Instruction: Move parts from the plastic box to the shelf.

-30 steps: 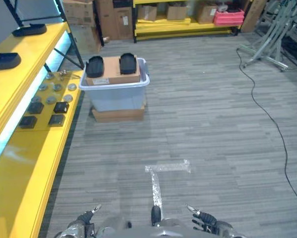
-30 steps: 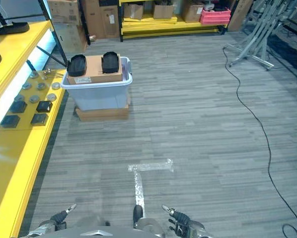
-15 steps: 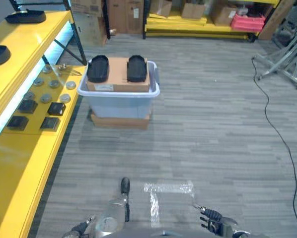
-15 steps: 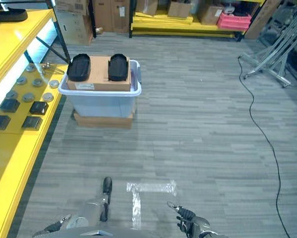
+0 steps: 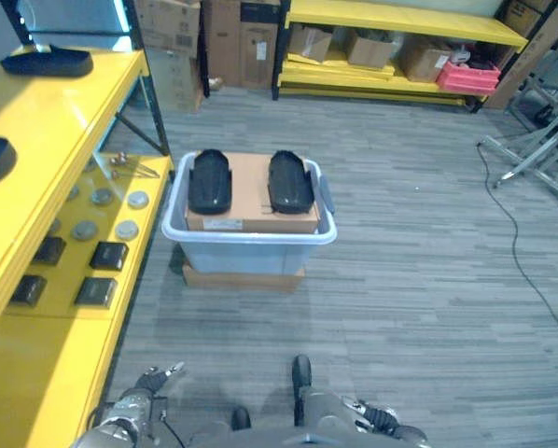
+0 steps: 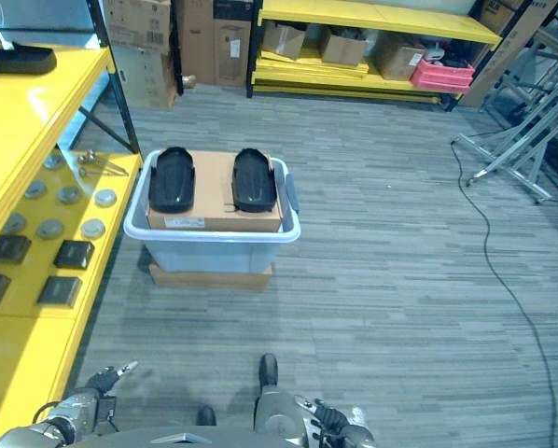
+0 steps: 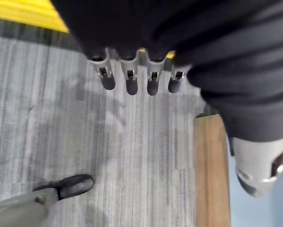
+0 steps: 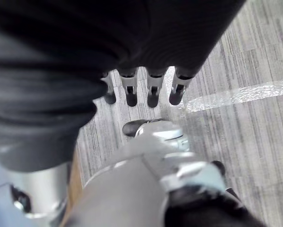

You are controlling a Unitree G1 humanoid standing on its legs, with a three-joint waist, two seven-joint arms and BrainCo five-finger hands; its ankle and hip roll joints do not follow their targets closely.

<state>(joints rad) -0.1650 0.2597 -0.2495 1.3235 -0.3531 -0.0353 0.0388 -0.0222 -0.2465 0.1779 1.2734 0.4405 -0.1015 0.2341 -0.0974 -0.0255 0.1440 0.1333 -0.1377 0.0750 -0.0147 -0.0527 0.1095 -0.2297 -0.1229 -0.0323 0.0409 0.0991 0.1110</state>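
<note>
A pale plastic box [image 5: 251,235] stands on the floor ahead on a flat cardboard base [image 5: 244,277]. A brown carton fills it, and two black oblong parts [image 5: 209,180] [image 5: 290,180] lie side by side on top. The yellow shelf [image 5: 36,364] runs along the left. Its lower level carries small black square parts [image 5: 109,254] and silver discs [image 5: 102,196]. Black trays [image 5: 46,62] sit on its upper level. My left hand [image 5: 130,408] [image 7: 127,78] hangs low near the shelf edge, fingers straight and holding nothing. My right hand [image 5: 383,418] [image 8: 153,90] hangs low too, also open.
A second yellow rack at the back holds cardboard boxes and a red crate [image 5: 466,75]. Tall cartons [image 5: 167,19] stand at the back left. A black shelf post [image 5: 158,103] rises beside the box. A metal stand [image 5: 540,159] and a floor cable [image 5: 531,271] lie to the right.
The whole picture has shifted: the camera has come closer, so the box now shows larger and nearer the middle. Both hands stay low and hold nothing.
</note>
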